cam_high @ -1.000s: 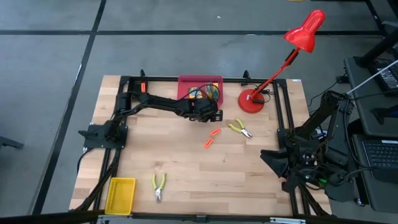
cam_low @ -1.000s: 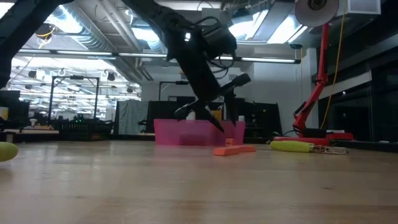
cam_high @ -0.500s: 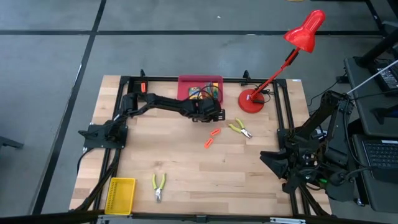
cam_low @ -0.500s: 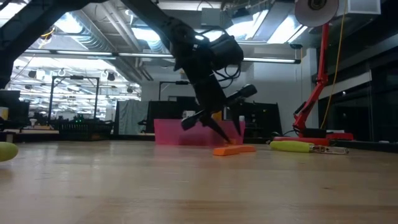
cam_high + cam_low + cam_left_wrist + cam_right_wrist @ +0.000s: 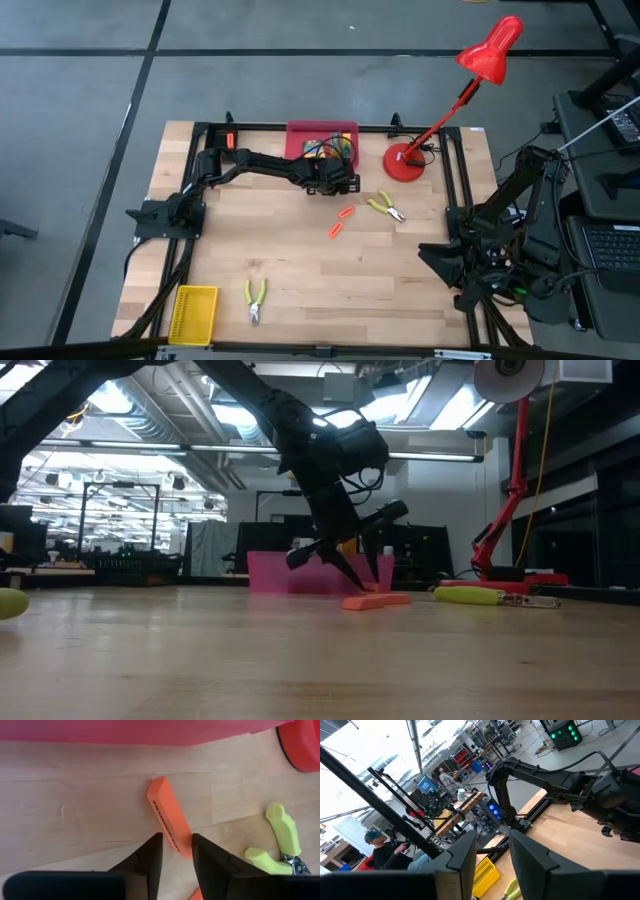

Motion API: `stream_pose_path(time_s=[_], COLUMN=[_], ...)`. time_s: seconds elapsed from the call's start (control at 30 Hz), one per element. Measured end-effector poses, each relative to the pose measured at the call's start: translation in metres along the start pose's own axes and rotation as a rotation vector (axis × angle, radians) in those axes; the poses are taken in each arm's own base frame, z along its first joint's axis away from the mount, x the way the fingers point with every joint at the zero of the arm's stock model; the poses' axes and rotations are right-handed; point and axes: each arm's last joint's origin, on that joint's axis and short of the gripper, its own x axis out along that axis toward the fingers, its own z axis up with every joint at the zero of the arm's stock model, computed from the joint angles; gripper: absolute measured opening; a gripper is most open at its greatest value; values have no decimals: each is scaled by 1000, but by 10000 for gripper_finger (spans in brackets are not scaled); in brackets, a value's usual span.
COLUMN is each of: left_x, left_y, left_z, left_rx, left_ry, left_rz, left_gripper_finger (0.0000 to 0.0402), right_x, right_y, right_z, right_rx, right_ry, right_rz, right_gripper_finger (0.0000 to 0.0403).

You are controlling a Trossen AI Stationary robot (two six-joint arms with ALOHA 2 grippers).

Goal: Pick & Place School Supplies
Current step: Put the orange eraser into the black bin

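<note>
Two orange sticks lie flat on the wood table, one just in front of the pink bin, the other nearer to me. The bin holds yellow-and-green boxes. My left gripper slants down over the first stick, open by a narrow gap, with one finger on each side of the stick's near end. My right gripper is held high at the table's right side, pointing level, open with nothing between its fingers. My left gripper comes from above at a slant, and its fingers stand on either side of the stick's near end, lying along the stick. Whether they touch it I cannot tell. The stick lies flat on the table.
Green-handled pliers lie just right of the sticks. A red desk lamp's base stands beside the bin. Near the front edge are a second pair of pliers and a yellow basket.
My left gripper has sunk toward the table, down onto the orange stick in front of the pink bin. The stick has stayed where it was.
</note>
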Motion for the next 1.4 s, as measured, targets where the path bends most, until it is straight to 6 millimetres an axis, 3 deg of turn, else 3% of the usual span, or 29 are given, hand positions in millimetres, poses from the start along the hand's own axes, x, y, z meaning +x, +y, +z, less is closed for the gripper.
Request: stream_pose_path(time_s=[0.4, 0.8, 1.4], left_x=[-1, 0, 1], left_y=[2, 1, -1], left_z=[-5, -6, -3], left_rx=[29, -1, -30], left_ry=[13, 3, -12], left_rz=[24, 17, -12], left_gripper_finger=[80, 119, 124], right_x=[-5, -9, -9], right_y=[1, 1, 1], right_z=[-1, 0, 0], right_rx=[4, 2, 2], right_ry=[14, 2, 1], right_rz=[15, 13, 13], right_gripper_finger=[121, 121, 121])
